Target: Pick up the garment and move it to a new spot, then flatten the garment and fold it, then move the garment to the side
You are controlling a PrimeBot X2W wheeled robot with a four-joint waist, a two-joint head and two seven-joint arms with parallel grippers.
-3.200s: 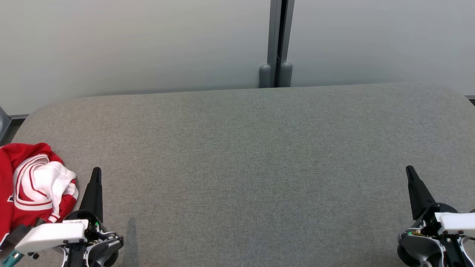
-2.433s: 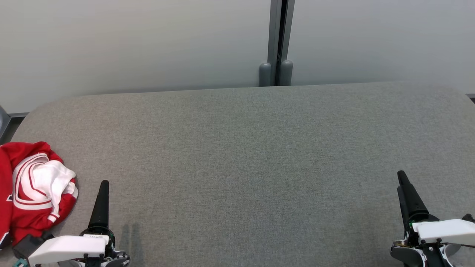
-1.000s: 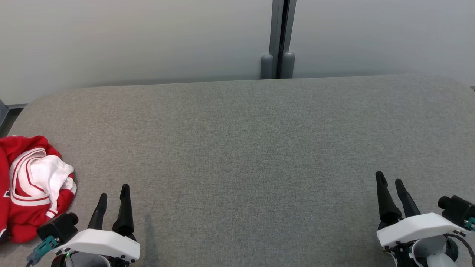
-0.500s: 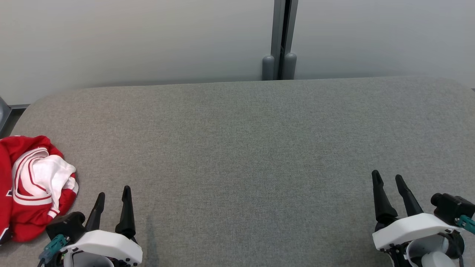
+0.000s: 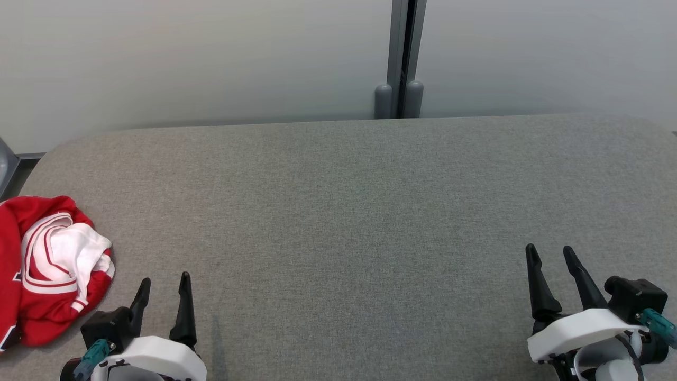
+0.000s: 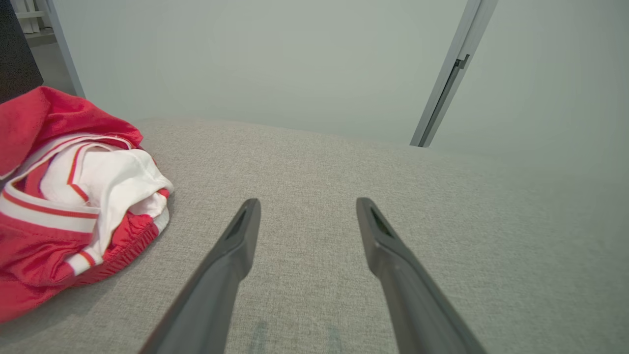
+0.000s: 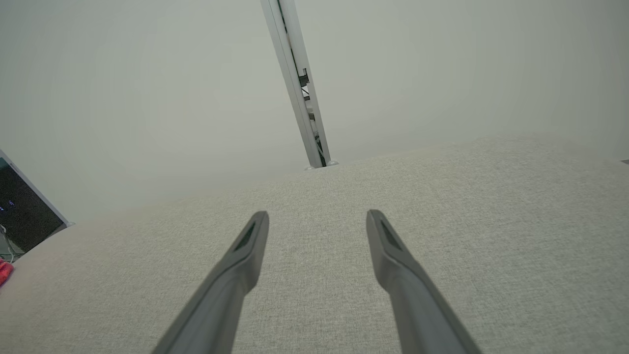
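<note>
Head view: your left claw (image 5: 164, 279) and right claw (image 5: 548, 248) have rolled level, both spread; garment (image 5: 58, 259) at 9 o'clock waits untouched.

Worktop (image 5: 338, 211) in woven cloth, matt and slightly coarse, garment (image 5: 53, 264) of soft red and white cloth with a faint sheen, jaws of smooth matt dark plastic, wall panels (image 5: 185, 58) smooth and matt

- Left gripper (image 5: 164, 279) is at the near left, its two fingers spread apart, pointing far
- Right gripper (image 5: 549, 248) is at the near right, fingers apart too
</note>
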